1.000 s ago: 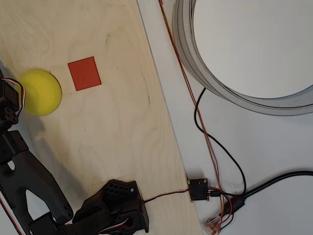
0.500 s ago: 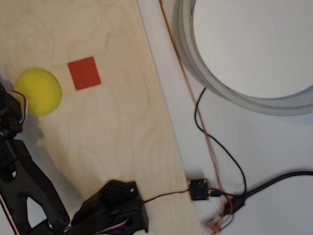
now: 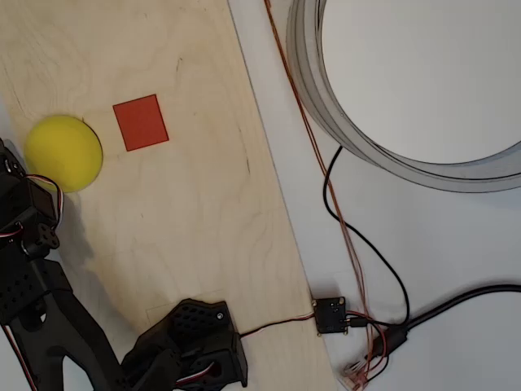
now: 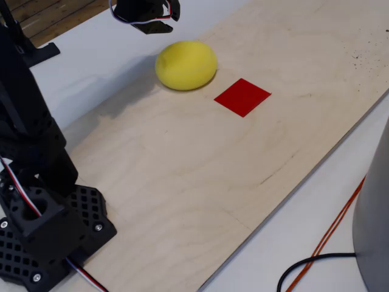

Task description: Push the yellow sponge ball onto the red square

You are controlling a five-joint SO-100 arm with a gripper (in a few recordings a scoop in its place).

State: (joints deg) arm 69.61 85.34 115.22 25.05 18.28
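Note:
The yellow sponge ball (image 3: 63,153) lies on the pale wooden board, just left of the red square (image 3: 141,122), with a narrow strip of bare wood between them. The fixed view shows the ball (image 4: 186,65) slightly down and to the left of the red square (image 4: 242,97). My black gripper (image 4: 152,13) hangs above the board, behind and to the left of the ball, not touching it. From above, its wrist servo (image 3: 32,213) sits below and left of the ball. How its jaws stand is unclear.
The arm's black base (image 3: 191,342) stands at the board's lower edge. A large grey-rimmed round tub (image 3: 342,130) fills the upper right of the white table. Black and orange cables (image 3: 342,228) run to a small black box (image 3: 330,314).
The arm's wrist has drawn back from the ball, moving down the overhead picture. The ball has barely shifted and stays left of the red square.

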